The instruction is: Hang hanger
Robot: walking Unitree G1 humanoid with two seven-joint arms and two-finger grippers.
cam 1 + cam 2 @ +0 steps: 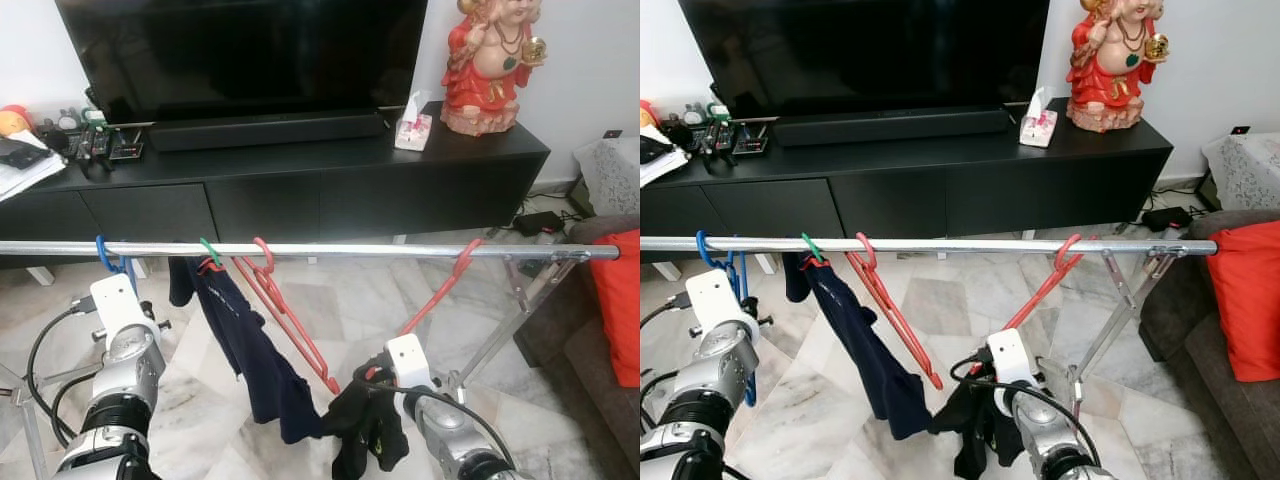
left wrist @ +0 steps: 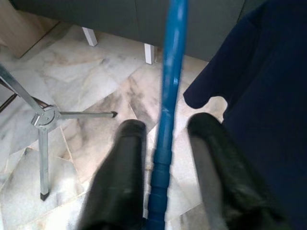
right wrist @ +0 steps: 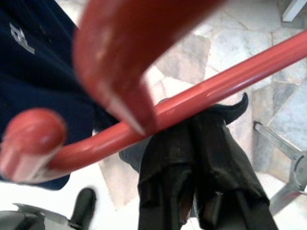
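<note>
A metal rail point(image 1: 350, 250) runs across in front of me. A blue hanger point(image 1: 104, 256) hooks over its left end, and my left gripper point(image 2: 165, 127) stands open with the blue bar point(image 2: 168, 96) between its fingers, not touching them. Beside it a green-hooked hanger carries a navy garment point(image 1: 250, 350), and an empty red hanger point(image 1: 285, 315) hangs tilted. A second red hanger point(image 1: 440, 290) hooks on the rail at the right and slants down to my right gripper point(image 3: 192, 124), which is shut on a black garment only, not on its bar point(image 3: 216, 91).
A black TV console point(image 1: 300, 190) with a TV, a tissue box point(image 1: 413, 128) and a red statue point(image 1: 495, 60) stands behind the rail. The rack's crossed legs point(image 1: 520, 300) and a red cushion point(image 1: 620, 300) on a sofa are at the right. Marble floor lies below.
</note>
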